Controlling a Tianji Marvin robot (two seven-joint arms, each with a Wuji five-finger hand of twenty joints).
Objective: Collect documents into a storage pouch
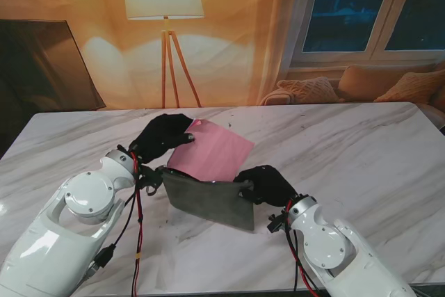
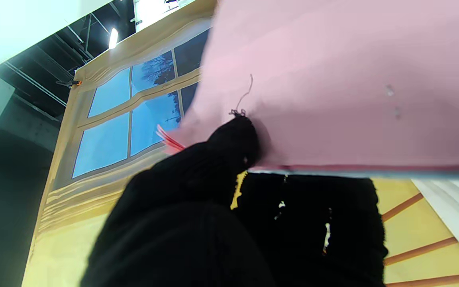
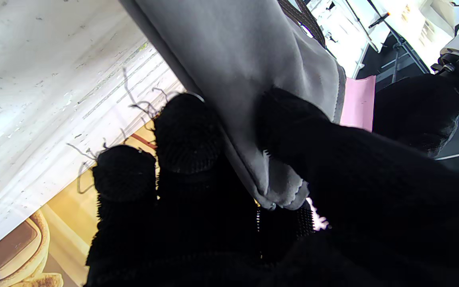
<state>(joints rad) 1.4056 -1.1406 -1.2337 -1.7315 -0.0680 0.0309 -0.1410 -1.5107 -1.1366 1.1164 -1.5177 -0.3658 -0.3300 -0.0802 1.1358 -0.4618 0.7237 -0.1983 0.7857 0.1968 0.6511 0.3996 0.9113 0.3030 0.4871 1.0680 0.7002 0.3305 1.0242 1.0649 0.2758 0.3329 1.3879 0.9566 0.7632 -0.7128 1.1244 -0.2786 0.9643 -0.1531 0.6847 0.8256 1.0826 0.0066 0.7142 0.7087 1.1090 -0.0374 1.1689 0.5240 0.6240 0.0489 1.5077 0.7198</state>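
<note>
Left hand [image 1: 161,137] pinches the pink papers [image 1: 212,152], half inside the grey pouch [image 1: 208,201]; right hand [image 1: 265,184] clamps the pouch's edge. I'd keep that mouth open and slide the papers in flat.

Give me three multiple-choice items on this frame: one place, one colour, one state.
1. Where is the paper's near end?
A. inside the pouch mouth
B. flat on the table by the lamp
C. under the right arm

2. What colour is the paper?
A. blue
B. pink
C. white

3. What is the right hand doing?
A. hovering open
B. resting flat on the table
C. holding the pouch

Answers:
A: the paper, held by the left hand, runs down behind the rim of the pouch.
B: it is pink in both views.
C: the right hand has fingers closed on the grey fabric.
</note>
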